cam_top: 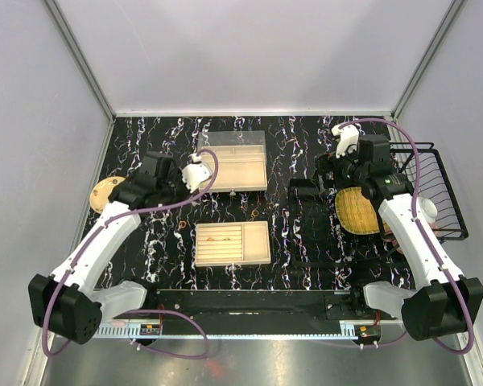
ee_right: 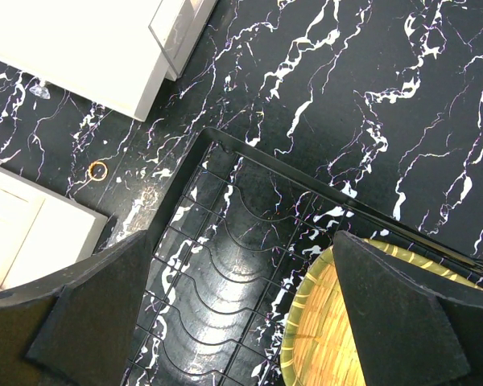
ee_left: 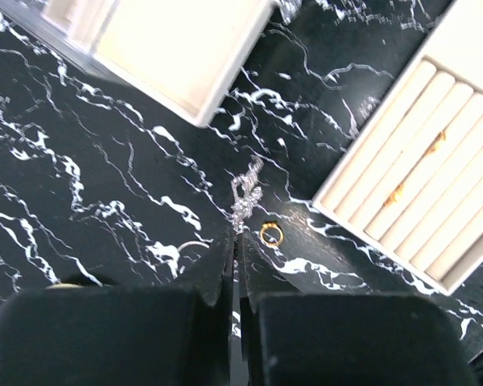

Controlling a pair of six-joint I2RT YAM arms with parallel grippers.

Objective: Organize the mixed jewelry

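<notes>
Your left gripper has its fingers pressed together, tips holding a silvery strand over a gold ring. On your right gripper, fingers spread wide above the wire rack.

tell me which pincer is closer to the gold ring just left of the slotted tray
Left. The left pincer has its tips over the gold ring. The right pincer hovers over the wire rack, far across the table.

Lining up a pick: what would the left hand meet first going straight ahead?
Probably the table top; the small silver sparkly strand is already held in the left hand's tips. The small gold ring sits slightly to one side and is probably missed. How high the hand is can't be told.
</notes>
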